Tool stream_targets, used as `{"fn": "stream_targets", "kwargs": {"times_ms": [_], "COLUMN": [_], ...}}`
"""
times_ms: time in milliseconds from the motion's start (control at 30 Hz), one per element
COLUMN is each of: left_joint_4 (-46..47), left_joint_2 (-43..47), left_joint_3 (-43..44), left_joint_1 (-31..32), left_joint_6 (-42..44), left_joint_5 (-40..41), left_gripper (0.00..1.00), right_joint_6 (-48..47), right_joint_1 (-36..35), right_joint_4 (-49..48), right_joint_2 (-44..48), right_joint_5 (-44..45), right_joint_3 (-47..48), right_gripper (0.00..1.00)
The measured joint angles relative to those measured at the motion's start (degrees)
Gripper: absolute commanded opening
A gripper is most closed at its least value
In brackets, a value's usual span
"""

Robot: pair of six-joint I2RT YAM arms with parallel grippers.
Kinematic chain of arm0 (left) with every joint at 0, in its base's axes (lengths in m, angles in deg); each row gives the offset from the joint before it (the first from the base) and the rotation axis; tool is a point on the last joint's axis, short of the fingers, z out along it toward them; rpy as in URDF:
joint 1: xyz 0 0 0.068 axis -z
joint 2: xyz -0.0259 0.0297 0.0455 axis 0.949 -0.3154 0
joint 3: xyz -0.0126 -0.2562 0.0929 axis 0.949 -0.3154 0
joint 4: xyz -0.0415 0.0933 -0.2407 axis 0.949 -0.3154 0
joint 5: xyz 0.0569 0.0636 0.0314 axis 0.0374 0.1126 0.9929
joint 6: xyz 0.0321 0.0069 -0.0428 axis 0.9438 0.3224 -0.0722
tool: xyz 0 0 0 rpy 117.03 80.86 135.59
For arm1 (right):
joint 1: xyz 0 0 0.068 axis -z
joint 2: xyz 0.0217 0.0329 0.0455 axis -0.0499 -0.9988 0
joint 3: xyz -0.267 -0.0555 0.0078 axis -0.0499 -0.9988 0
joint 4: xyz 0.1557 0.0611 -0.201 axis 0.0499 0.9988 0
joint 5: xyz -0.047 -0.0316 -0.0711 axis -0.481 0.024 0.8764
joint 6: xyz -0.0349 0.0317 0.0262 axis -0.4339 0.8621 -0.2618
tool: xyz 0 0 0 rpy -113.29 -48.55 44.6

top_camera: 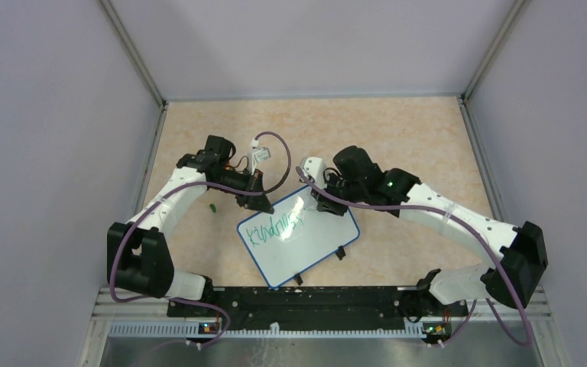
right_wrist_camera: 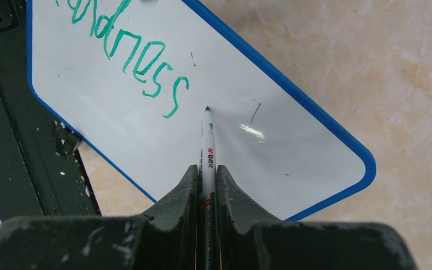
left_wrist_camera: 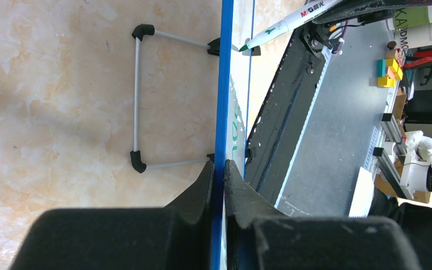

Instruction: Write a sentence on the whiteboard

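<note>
In the top view, the whiteboard [top_camera: 299, 243] is seen near the middle of the tabletop's [top_camera: 405, 138] near edge, turned at an angle, with one corner close to the black base rail [top_camera: 306, 300]. The sentence [top_camera: 275, 227] is written in green along the board's far-left part, and only one word is there. The left gripper [top_camera: 264, 205] is set at the board's far edge, in from the left corner, and the right gripper [top_camera: 318, 200] at the same edge. A small green piece [top_camera: 212, 206] lies on the tabletop, left of the board and apart from it.

In the left wrist view, the whiteboard [left_wrist_camera: 223, 84] is seen edge-on. The left gripper [left_wrist_camera: 219, 169] is pressed onto the blue rim, one finger on each face. A wire stand [left_wrist_camera: 137, 101] with black corner pieces is joined to the board's back. The marker [left_wrist_camera: 284, 25] is seen at the top, its green tip at the board's face.

In the right wrist view, the marker [right_wrist_camera: 207, 140] is pinched between the fingers of the right gripper [right_wrist_camera: 206, 175]. Its tip is laid against the whiteboard [right_wrist_camera: 292, 152], just past the last letter. The sentence [right_wrist_camera: 140, 62] can be read as "kindness".
</note>
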Motion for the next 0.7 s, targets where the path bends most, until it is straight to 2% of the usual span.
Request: {"fn": "stream_targets", "kwargs": {"times_ms": [700], "left_joint_4": [0.1], "left_joint_2": [0.0], "left_joint_3": [0.0], "left_joint_1": [0.0], "left_joint_6": [0.0], "left_joint_5": [0.1], "left_gripper": [0.00], "right_joint_6": [-1.4], "right_joint_1": [2.9], "right_joint_4": [0.5], "right_joint_2": [0.6], "right_joint_5": [0.2], "right_joint_3": [0.0], "right_gripper": [0.00]}}
